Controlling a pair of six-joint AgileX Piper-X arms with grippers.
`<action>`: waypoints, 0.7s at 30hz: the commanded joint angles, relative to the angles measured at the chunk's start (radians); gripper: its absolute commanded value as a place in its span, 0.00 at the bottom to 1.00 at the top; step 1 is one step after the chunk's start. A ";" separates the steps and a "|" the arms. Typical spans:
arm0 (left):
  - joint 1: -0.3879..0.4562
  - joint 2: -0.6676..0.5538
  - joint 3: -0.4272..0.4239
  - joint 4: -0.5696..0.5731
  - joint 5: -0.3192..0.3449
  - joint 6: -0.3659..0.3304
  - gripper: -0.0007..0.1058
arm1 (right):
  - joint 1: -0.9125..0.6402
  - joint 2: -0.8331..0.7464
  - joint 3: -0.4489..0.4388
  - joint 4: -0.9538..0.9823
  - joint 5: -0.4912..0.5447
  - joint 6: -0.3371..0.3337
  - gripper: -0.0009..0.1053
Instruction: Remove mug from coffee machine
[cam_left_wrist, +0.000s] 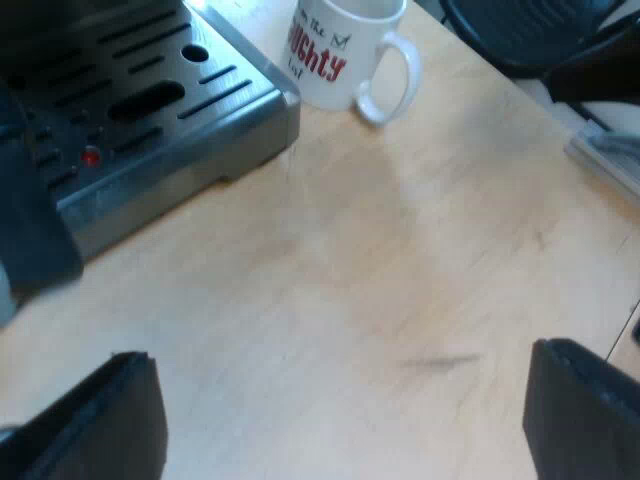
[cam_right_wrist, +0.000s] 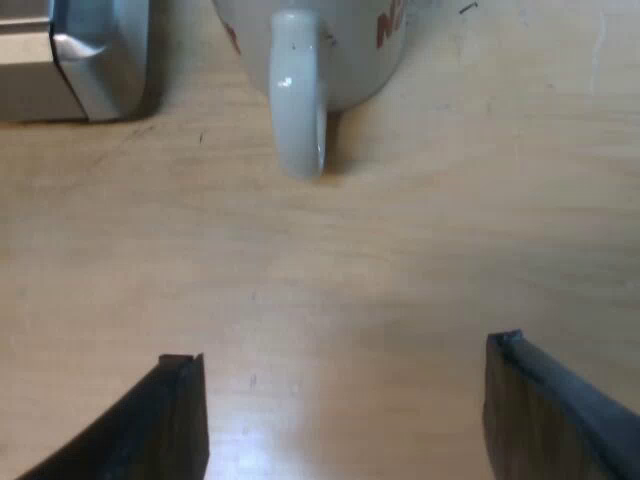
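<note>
While right tool (cam_right_wrist: 345, 352) gapes, mug (cam_right_wrist: 335, 55) stands apart ahead.

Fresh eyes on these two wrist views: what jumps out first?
The white mug with red lettering stands on the wooden table, beside the corner of the espresso machine's slotted drip tray, not on it. Its handle points straight at the right gripper, which is open over the table. The left gripper is open too, holding nothing.

White mug (cam_left_wrist: 340, 55) with red lettering, silver-grey espresso machine (cam_left_wrist: 170, 115), pale wood table (cam_left_wrist: 380, 290)
</note>
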 joint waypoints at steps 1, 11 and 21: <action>-0.005 -0.002 -0.039 0.006 0.005 -0.011 0.75 | 0.002 -0.008 -0.059 0.094 -0.014 -0.004 0.58; 0.039 -0.002 -0.113 0.005 0.005 -0.009 0.75 | 0.002 0.001 -0.203 0.172 -0.048 -0.004 0.58; 0.362 -0.002 -0.113 0.072 0.075 0.002 0.75 | -0.012 0.151 -0.226 0.147 -0.050 -0.009 0.58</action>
